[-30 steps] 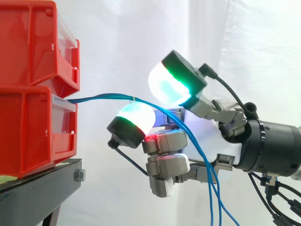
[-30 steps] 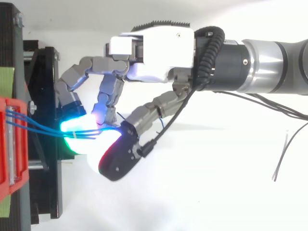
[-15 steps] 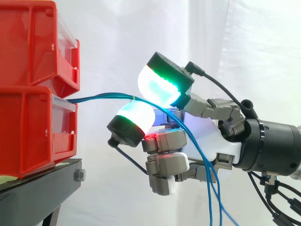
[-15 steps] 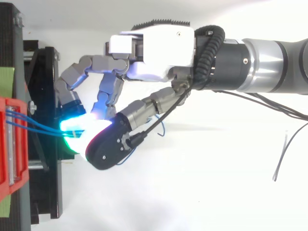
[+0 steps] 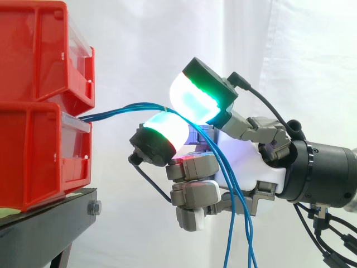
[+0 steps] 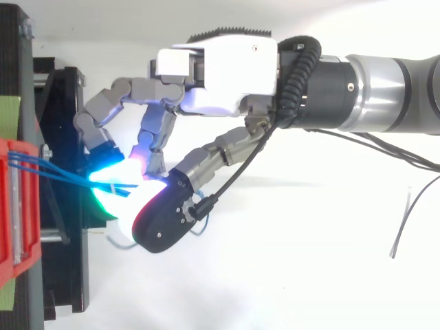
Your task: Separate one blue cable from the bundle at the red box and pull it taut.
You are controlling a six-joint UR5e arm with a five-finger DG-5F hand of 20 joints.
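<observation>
Side view shows the hand (image 5: 245, 162) at 3 o'clock of the lower red bin (image 5: 33, 156), fingers curled around the blue cables (image 5: 120, 110), with 2 glowing pads (image 5: 192, 100) closed on the strands from 12 and 6 o'clock. The cables leave the bin's front lip, arch toward 3 o'clock, pass between the pads, and hang slack toward 6 o'clock past the palm. Several strands appear caught together; whether 1 is isolated I cannot tell. To do this well, I judge the pinch should loosen enough to shed the extras, grip 1 strand, and draw level, straight away from the bin, stopping once the arch flattens.
</observation>
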